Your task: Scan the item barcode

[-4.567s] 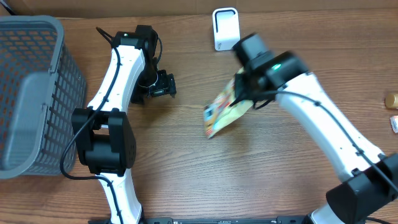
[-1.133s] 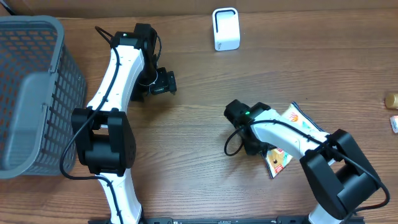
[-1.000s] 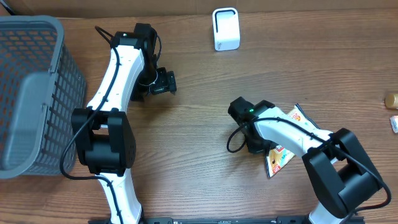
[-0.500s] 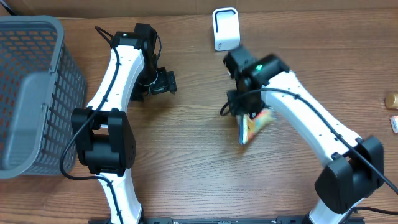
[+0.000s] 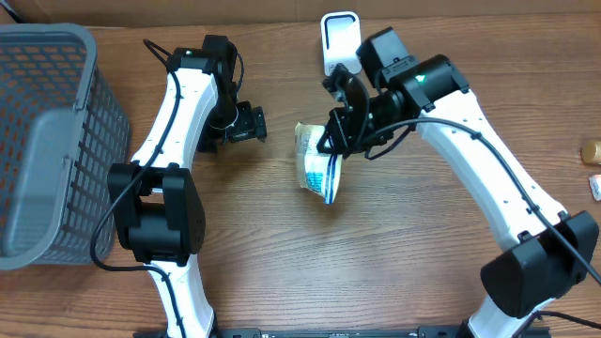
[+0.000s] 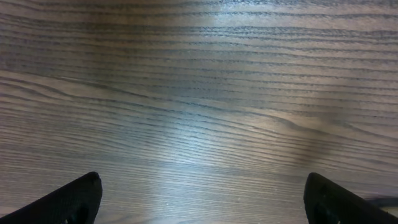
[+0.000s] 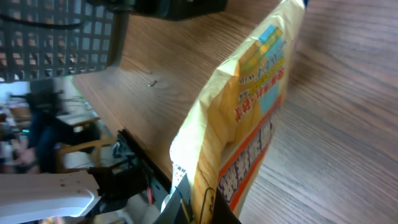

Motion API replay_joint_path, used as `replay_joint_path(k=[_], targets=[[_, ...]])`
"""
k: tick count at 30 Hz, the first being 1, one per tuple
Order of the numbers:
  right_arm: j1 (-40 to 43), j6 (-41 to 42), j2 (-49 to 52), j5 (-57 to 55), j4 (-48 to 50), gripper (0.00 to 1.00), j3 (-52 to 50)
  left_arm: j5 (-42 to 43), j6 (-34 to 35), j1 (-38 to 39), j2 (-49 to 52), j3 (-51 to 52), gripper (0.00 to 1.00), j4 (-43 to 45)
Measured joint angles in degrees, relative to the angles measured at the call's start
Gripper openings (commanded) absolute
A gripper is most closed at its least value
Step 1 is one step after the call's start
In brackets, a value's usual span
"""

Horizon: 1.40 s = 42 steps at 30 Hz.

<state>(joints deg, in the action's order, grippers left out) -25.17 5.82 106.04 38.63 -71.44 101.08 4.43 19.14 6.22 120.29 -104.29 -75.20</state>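
The item is a flat snack packet, yellow with orange and blue print in the right wrist view. It hangs in the air above the table's middle, pinched at one edge by my right gripper, which is shut on it. I cannot make out the barcode. The white scanner stands at the back edge, just behind the right wrist. My left gripper rests left of the packet, open, with only bare wood between its fingertips.
A grey mesh basket fills the far left of the table. A small gold object and a pale one lie at the right edge.
The right arm has swung the packet left and toward the back, nearer the scanner, and turned it so a white and blue face shows. The left arm has not moved.
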Motion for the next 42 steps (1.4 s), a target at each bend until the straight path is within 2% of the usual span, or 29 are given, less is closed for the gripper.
replay_joint_path(k=[7, 11, 12, 14, 16, 18, 19, 27, 28, 32, 37, 42], targets=[[9.09, -0.83, 0.0, 3.23, 6.43, 0.04, -15.5, 0.02, 0.0, 0.0, 0.0, 0.0, 0.95, 0.0], [18.16, -0.98, 0.22, -0.92, 5.27, 0.04, -21.68, 0.02, 0.0, 0.0, 0.0, 0.0, 0.95, -0.02], [19.71, -0.94, 0.24, -2.19, 4.44, 0.07, -21.97, 0.02, 0.0, 0.0, 0.0, 0.0, 0.95, 0.0], [23.93, -1.09, 0.26, -5.46, 2.29, 0.31, -22.08, 0.02, 0.0, 0.0, 0.0, 0.0, 0.95, 0.0], [27.43, -1.07, 0.26, -7.76, 0.61, 0.42, -22.08, 0.02, 0.0, 0.0, 0.0, 0.0, 0.95, 0.0], [30.42, -1.22, 0.26, -10.05, -0.92, 0.63, -22.08, 0.02, 0.0, 0.0, 0.0, 0.0, 0.95, 0.0], [31.21, -0.76, 0.26, -10.58, -1.6, 0.68, -22.08, 0.02, 0.0, 0.0, 0.0, 0.0, 0.95, 0.0], [32.98, -1.11, 0.26, -15.78, -5.16, 0.72, -21.99, 0.02, -0.02, 0.0, 0.0, 0.0, 0.96, 0.04], [32.92, -1.09, 0.26, -15.98, -5.09, 0.8, -21.9, 0.02, 0.0, 0.0, 0.0, 0.0, 0.96, 0.04], [32.72, -1.16, 0.26, -16.85, -4.96, 0.93, -20.65, 0.02, 0.0, 0.0, 0.0, 0.0, 0.97, 0.04], [32.41, -1.25, 0.26, -16.57, 0.09, 0.9, -20.09, 0.02, 0.0, 0.0, 0.0, 0.0, 0.97, 0.44], [29.57, -2.49, 0.26, -16.57, 0.74, 0.88, -20.06, 0.02, 0.0, 0.0, 0.0, 0.0, 0.97, 0.63]])
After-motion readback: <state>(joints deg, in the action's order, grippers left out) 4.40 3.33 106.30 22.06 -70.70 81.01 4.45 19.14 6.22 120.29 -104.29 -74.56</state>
